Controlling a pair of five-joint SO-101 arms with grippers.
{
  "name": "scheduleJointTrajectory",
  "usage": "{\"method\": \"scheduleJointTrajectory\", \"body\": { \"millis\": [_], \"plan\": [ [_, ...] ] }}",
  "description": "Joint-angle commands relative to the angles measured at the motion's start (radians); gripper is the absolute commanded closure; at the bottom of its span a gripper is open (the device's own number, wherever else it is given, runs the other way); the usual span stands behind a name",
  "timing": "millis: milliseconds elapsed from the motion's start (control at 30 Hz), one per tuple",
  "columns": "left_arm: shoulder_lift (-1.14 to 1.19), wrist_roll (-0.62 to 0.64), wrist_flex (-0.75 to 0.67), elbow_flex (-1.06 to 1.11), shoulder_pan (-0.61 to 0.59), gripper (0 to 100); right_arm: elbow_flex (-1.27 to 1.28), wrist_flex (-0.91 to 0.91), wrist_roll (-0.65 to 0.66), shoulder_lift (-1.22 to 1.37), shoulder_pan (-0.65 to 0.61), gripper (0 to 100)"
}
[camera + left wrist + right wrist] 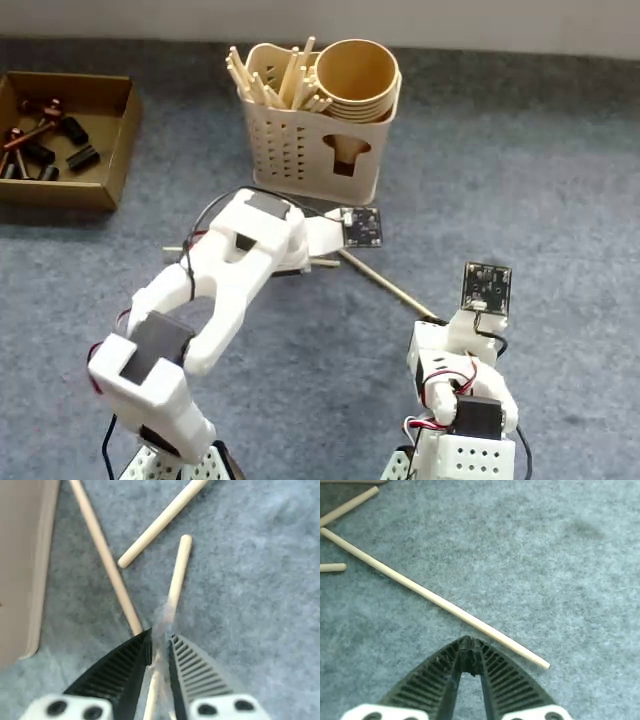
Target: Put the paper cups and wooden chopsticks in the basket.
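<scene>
No readable text, label, brand, number or sign is being shown in any view. Nothing legible is being carried by the basket (300, 150) at upper centre, the paper cups (358, 75) in it, or the cardboard box (60, 192) at upper left.

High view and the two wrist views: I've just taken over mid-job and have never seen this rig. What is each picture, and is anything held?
Two white robot arms, the left arm and the right arm, stand on a grey carpeted table. The high view is a fixed camera looking down; each wrist view looks along that arm's own black gripper. The left gripper is still slightly open around a chopstick, with two more chopsticks lying beside it near the basket. The right gripper is shut and empty, just short of a loose chopstick. The basket already holds stacked paper cups and a bunch of chopsticks. A cardboard box of small parts sits aside.
</scene>
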Motion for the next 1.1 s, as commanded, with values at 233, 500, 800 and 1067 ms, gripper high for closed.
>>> {"method": "scheduleJointTrajectory", "body": {
  "millis": [233,500,800,1067],
  "plan": [
    [0.042,-0.009,0.008,-0.065,0.033,94,0.101,-0.015,0.011,0.004,0.010,99.3],
    [0.053,-0.009,0.006,-0.058,0.035,94,0.101,-0.015,0.011,0.004,0.010,99.3],
    [0.067,-0.005,0.133,-0.101,0.039,100,0.101,-0.015,0.011,0.004,0.010,99.3],
    [-0.067,0.081,0.313,-0.202,0.041,99,0.101,-0.015,0.011,0.004,0.010,99.3]
  ]
}}
